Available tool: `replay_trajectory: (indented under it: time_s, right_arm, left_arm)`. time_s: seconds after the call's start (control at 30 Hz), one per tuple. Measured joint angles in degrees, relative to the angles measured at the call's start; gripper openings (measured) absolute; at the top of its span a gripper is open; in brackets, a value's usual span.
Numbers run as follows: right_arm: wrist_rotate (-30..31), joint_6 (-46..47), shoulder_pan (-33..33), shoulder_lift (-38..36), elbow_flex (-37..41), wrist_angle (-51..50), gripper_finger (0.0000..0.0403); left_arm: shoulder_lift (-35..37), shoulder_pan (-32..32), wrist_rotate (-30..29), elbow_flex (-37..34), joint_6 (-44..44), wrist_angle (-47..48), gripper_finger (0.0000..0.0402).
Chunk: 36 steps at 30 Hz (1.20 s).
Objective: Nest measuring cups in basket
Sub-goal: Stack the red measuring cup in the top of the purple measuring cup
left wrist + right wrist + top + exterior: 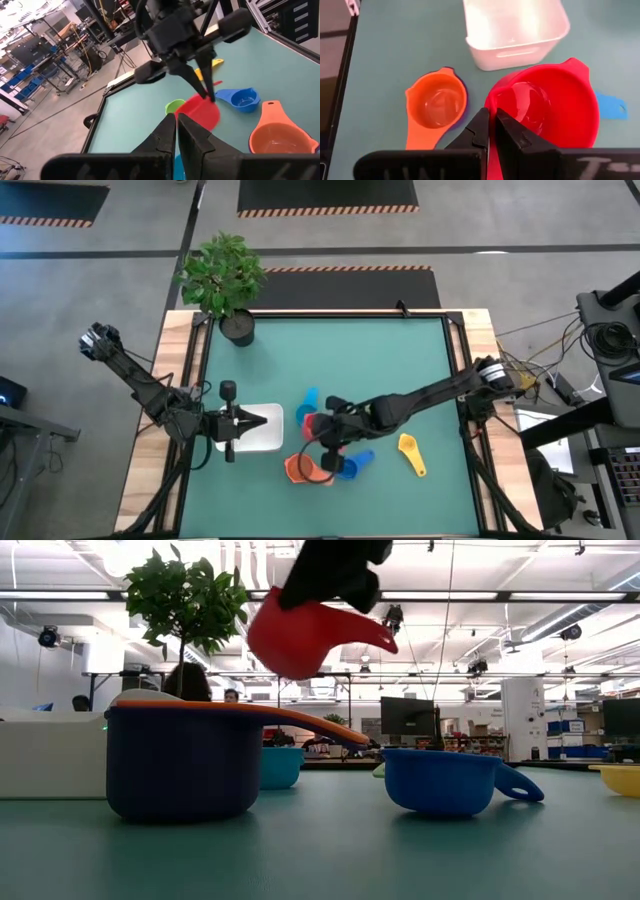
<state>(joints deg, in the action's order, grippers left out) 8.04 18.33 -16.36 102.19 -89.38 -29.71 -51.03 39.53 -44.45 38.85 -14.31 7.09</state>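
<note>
While the red cup hung in the air, these were the points that mattered.

Right gripper: the right gripper (491,131) was clamped on the rim of the red cup (545,110), holding it off the table, near the basket (512,30) and not yet over it.

Left gripper: the left gripper (177,131) had its fingers pressed together on nothing, waiting high above the basket.

Landmark: the basket stood on the green table (330,360); the orange cup (437,106) sat inside the purple cup (185,762) just beside the basket, the dark blue cup (445,780) a little further off, the yellow cup (411,452) well apart.

Risk, slip: the grip was a thin pinch on a smooth rim, so I judged the red cup could pivot or drop.

Risk, order: lowering it onto the orange cup might wedge or tip the pair if the sizes did not suit.

Risk, basket: a nudge could slide the light basket.

Materials: glossy hard plastic cups, round bowls, short flat handles.

Basket shape: white, rectangular, rounded corners, low walls.
</note>
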Motion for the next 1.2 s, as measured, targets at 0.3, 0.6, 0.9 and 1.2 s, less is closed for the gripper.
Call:
replay_trajectory:
  time_s: [0.3, 0.6, 0.9, 1.2]
  right_arm:
    - [-2.47, -2.77, -2.32, 2.7, -3.13, 0.79, 0.0009]
    - [-2.19, -2.95, -4.33, 2.89, -2.73, 4.47, 0.0009]
    - [-2.4, -4.27, -5.77, 5.81, -2.39, 11.06, 0.0009]
    - [-2.47, -4.86, -6.03, 7.69, -3.15, 10.7, 0.0009]
  left_arm:
    - [0.0, 0.02, 0.0, 0.0, 0.0, -0.24, 0.0]
    - [0.0, 0.0, 0.0, 0.0, 0.0, -0.5, 0.0]
    - [0.02, -0.01, 0.0, 0.0, 0.0, -0.68, 0.0]
    - [0.0, 0.0, 0.0, 0.0, 0.0, -0.63, 0.0]
